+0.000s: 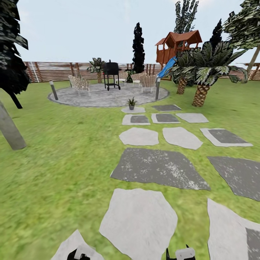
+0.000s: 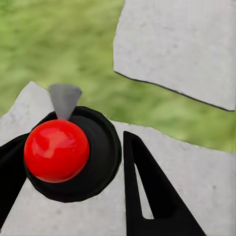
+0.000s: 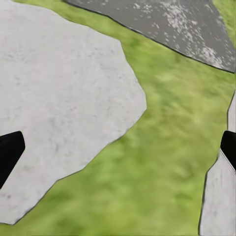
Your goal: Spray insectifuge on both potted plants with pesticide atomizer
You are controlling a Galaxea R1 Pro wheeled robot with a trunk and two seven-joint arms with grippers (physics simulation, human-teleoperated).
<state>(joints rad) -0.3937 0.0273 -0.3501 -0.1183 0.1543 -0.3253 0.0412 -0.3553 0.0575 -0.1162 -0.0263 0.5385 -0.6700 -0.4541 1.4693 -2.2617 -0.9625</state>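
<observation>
My left gripper (image 2: 73, 196) hangs over a pale stepping stone (image 2: 196, 182), its two black fingers (image 2: 147, 191) closed around the pesticide atomizer; between them sit its glossy red ball (image 2: 56, 150), round black disc (image 2: 101, 157) and grey nozzle. In the head view that gripper (image 1: 81, 252) barely shows at the lower edge.

Ahead, the lawn (image 1: 54, 151) runs up to a round grey paved patio (image 1: 108, 95) backed by a brown slatted fence (image 1: 54, 71). On the patio stand wicker chairs (image 1: 80, 85) and a black grill (image 1: 111, 74). Just in front of the patio, on the far end of the stepping stones (image 1: 139, 136), sits one potted plant (image 1: 131, 103): a small rosette of pointed green leaves in a little grey pot, far off and too small to read any detail. To the right rise scaly-trunked palms (image 1: 202, 77) and a red-roofed playhouse (image 1: 178, 45) with a blue slide (image 1: 167, 68).

My right gripper (image 3: 118, 152) hovers above grass between stones, its dark fingertips (image 3: 10, 150) wide apart at the edges of the wrist view, holding nothing. Its top (image 1: 180, 252) peeks in at the head view's lower edge.
</observation>
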